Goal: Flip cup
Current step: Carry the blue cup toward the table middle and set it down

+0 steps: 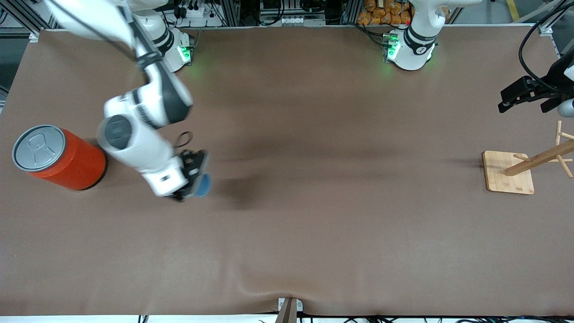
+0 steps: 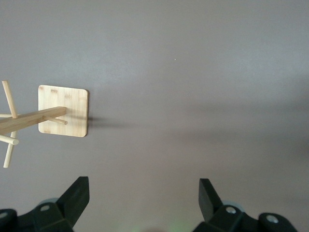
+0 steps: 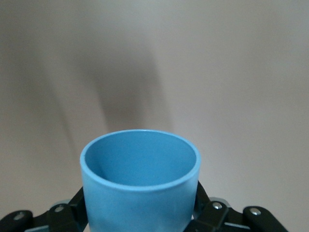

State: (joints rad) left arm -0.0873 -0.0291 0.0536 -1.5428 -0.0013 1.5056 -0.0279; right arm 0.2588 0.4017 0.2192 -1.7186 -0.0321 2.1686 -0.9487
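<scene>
Over the table (image 1: 314, 224), toward the right arm's end: I carry the cup clear of the brown surface, its shadow falling on the cloth beside it.

Orange can (image 1: 58, 157): the largest object; it stands near my right arm, close to the table's edge at that end. I judge it the one obstacle, so any swing of the wrist should turn away from it.

Wooden rack (image 1: 515, 172): it stands on its square base at the left arm's end, well apart from the work.

Right gripper (image 1: 195, 179): my fingers (image 3: 205, 210) are clamped on the cup's wall, one at each side, below the rim.

Left gripper (image 2: 144, 198): it waits with jaws spread wide and empty, over the table's edge above the rack.

Cup (image 3: 140, 179): light blue, held aloft; the wrist view looks straight into its open mouth.

Step in hand: I judge this the carrying and turning phase. Rotate slowly, keep the squeeze firm, lower until rim or base sits flat, then release.
</scene>
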